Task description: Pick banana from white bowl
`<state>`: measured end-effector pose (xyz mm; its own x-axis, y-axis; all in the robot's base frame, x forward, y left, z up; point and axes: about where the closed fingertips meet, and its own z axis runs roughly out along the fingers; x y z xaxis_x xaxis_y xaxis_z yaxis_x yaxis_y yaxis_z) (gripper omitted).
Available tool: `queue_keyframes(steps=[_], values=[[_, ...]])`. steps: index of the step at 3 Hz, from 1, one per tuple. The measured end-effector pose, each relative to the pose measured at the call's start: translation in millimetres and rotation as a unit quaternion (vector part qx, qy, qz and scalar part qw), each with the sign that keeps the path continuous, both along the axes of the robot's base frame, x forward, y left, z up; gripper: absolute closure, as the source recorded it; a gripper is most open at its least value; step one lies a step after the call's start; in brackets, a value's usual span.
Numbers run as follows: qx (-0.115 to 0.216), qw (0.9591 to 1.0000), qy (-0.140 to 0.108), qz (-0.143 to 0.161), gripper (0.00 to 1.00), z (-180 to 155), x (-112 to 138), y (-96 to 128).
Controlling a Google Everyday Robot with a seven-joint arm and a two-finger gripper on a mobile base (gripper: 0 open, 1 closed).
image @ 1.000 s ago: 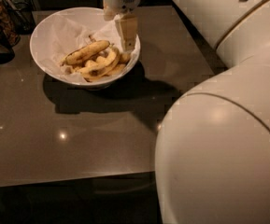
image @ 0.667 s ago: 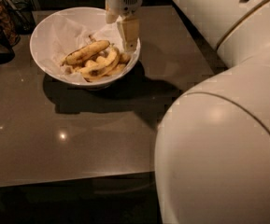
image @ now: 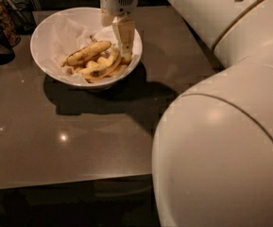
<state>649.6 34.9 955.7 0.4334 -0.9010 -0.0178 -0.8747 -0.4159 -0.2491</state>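
White bowl (image: 40, 41) on table (image: 79, 141), pincer (image: 125, 50) above

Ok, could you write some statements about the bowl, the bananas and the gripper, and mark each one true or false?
1. The banana lies inside the white bowl. True.
2. The gripper hangs over bare table, far from the bowl. False: it reaches down into the bowl at its right side in the picture, close to the banana's end.
3. The bowl is lined with crinkled white paper. True.
4. The banana is alone in the bowl. False: shorter, paler bananas lie beside it.
5. The bowl stands on a white cloth. False: it stands on a dark brown table.
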Motion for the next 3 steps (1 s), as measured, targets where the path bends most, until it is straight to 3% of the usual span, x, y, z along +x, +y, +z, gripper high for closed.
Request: queue_keyframes(steps=[3], values=[[-0.001,1.0000,0.003,0.009,0.29,-0.1,-5.1,11.5]])
